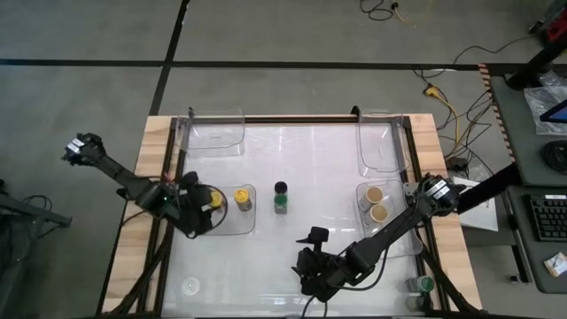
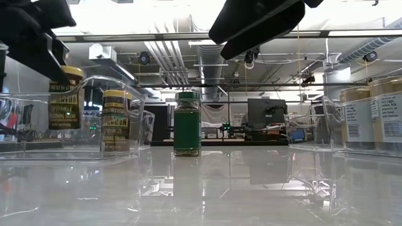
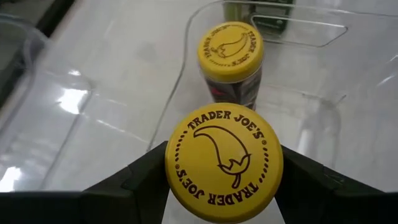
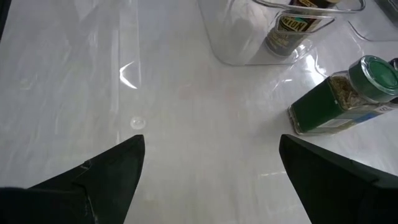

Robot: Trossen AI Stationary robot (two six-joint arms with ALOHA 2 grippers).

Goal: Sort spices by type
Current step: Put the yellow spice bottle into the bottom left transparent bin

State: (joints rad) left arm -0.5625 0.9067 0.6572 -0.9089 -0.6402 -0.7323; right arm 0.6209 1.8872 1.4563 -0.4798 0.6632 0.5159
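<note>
Right up against the left wrist camera, a yellow-lidded jar (image 3: 224, 163) is sitting between the left gripper (image 3: 224, 186) fingers, both dark fingers pressing on the sides of the lid, so that gripper is closed around it at about the lid's width. Just beyond it a second yellow-lidded jar (image 3: 231, 62) is standing upright inside a clear tray (image 3: 323, 124).

From overhead, the left gripper (image 1: 205, 202) is hanging over the left-hand tray (image 1: 235, 226) with its jar, and the other yellow jar (image 1: 241, 198) is sitting in the same tray right beside it. A green jar (image 1: 281, 198) with a green lid and a black-lidded jar right behind it are standing on the white table (image 1: 301, 159), between the left tray and the right one, not in any tray.

Over on the right side, two tan-lidded jars (image 1: 376, 203) are sitting together, touching or nearly so, in the right tray (image 1: 365, 217). Two more empty-looking clear trays (image 1: 217, 128) are resting along the far edge. Another jar with a green lid (image 1: 425, 284) is sitting in the near right corner, inside the frame.

The right gripper (image 1: 312, 239) is hovering over the near middle of the table, fingers spread wide apart and holding nothing. Its wrist camera is showing bare table between the fingers, with the green jar (image 4: 342, 99) off to one side, well apart from them.
</note>
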